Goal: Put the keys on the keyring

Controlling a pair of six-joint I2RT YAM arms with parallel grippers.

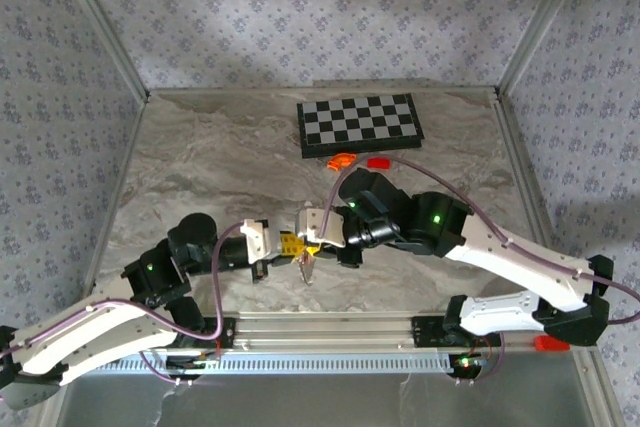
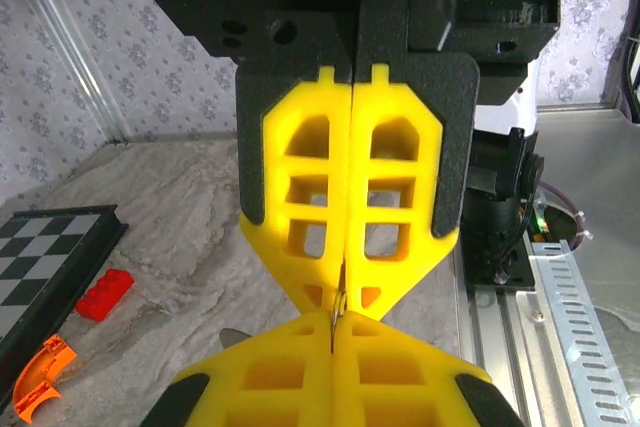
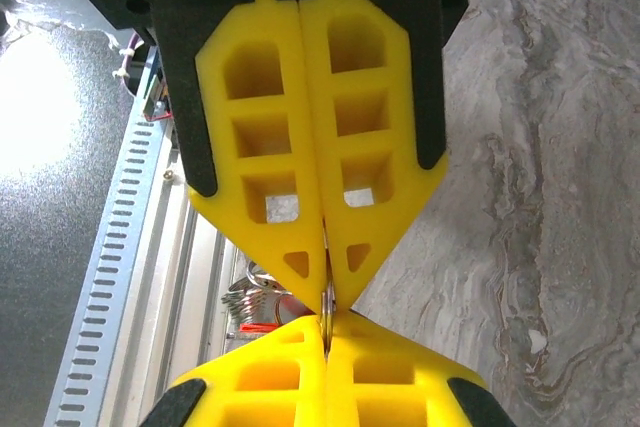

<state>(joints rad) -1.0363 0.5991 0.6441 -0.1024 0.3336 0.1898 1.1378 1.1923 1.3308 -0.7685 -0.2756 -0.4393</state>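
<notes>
Top external: keyring (image 1: 306,269) hangs thin and silvery (narrow loop); slack.

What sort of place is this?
Probably a staged robot test booth, not a real home: floral-patterned grey wall panels in silvery aluminium framing, a marble-look tabletop, and a slotted metal mounting rail at the near edge.

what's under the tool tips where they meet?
A small silvery piece hangs below the left tool and right tool, over the marble table. What the shut yellow fingers pinch is a thin metal ring; the piece is a keyring.
</notes>
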